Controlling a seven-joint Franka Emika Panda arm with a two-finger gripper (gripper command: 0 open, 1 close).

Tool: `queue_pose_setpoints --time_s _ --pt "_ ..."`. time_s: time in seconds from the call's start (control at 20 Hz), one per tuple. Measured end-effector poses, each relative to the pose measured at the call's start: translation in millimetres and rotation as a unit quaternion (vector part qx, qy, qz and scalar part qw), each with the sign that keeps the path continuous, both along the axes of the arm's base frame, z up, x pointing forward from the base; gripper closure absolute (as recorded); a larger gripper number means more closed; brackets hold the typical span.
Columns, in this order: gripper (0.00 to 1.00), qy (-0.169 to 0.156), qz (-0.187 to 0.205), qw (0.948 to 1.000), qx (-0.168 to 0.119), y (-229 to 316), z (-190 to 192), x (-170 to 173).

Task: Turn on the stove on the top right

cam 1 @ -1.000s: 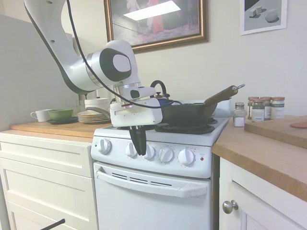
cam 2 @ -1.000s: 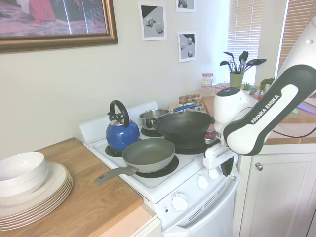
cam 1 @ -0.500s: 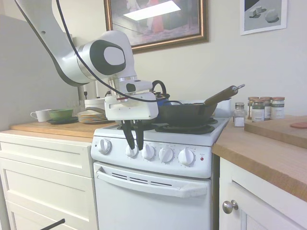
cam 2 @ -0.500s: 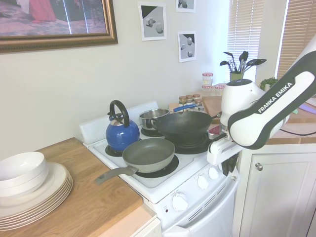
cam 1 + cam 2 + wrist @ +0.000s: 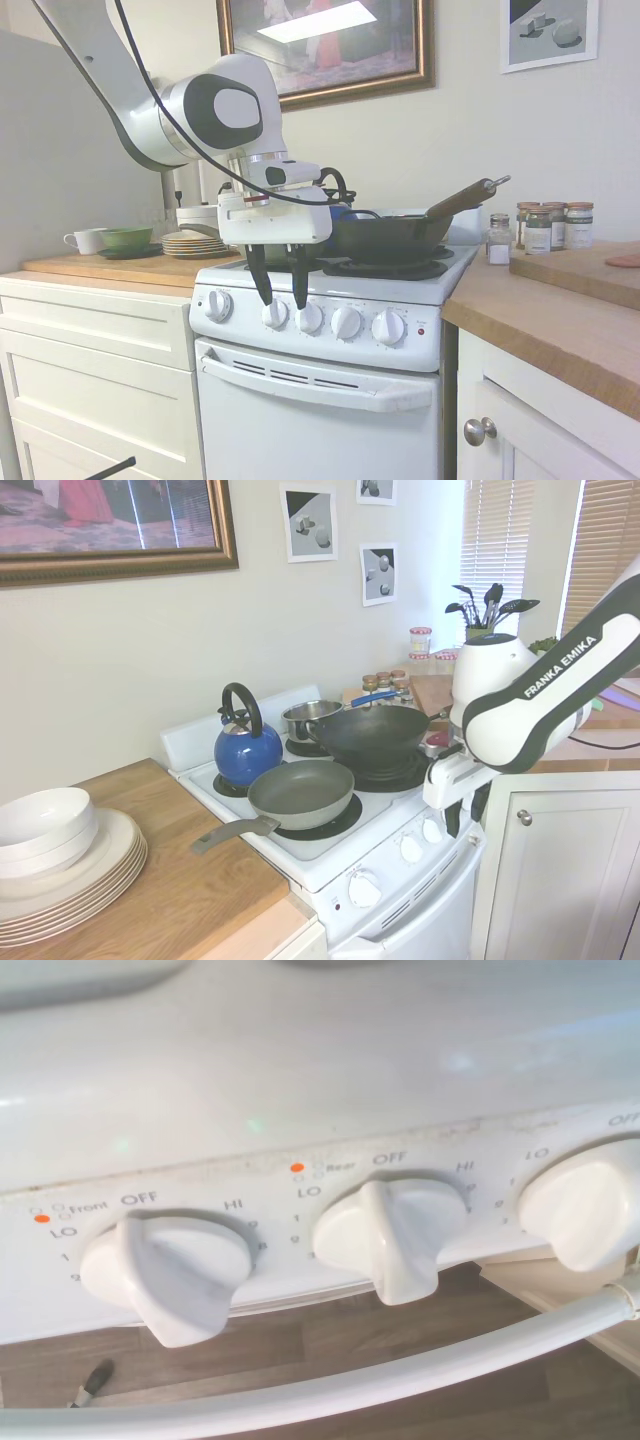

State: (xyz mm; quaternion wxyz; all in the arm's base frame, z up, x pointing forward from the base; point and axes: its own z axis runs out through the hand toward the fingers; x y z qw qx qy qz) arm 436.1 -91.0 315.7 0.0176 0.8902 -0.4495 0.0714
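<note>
Now the arm has swung leftward along the front of the stove (image 5: 330, 340), which stands between the white drawer cabinets (image 5: 95, 370) and the wooden bench (image 5: 560, 320); a second ago it hung lower, with the fingers closed together in front of the second and third knobs. Since then the gripper (image 5: 279, 300) has risen slightly and its fingers have spread apart, and they hang open just in front of the second knob from the left (image 5: 275, 314), holding nothing. Pans and the blue kettle (image 5: 246, 745) sit on the burners, untouched. In the wrist view the knob marked "Rear" (image 5: 392, 1235) sits near centre, pointing at OFF, with the "Front" knob (image 5: 168, 1275) beside it. Judgement: the gripper has lined up and opened for a grasp, but whether this rear knob serves the top right burner cannot be told from here. The red light (image 5: 421, 331) shows; no knob is turned yet.
</note>
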Motion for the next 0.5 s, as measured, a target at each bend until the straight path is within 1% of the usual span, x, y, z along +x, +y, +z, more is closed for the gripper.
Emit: queue_pose_setpoints --time_s 0.5 --pt "0.00 -0.002 0.010 1.0000 -0.001 5.5 3.1 1.0"
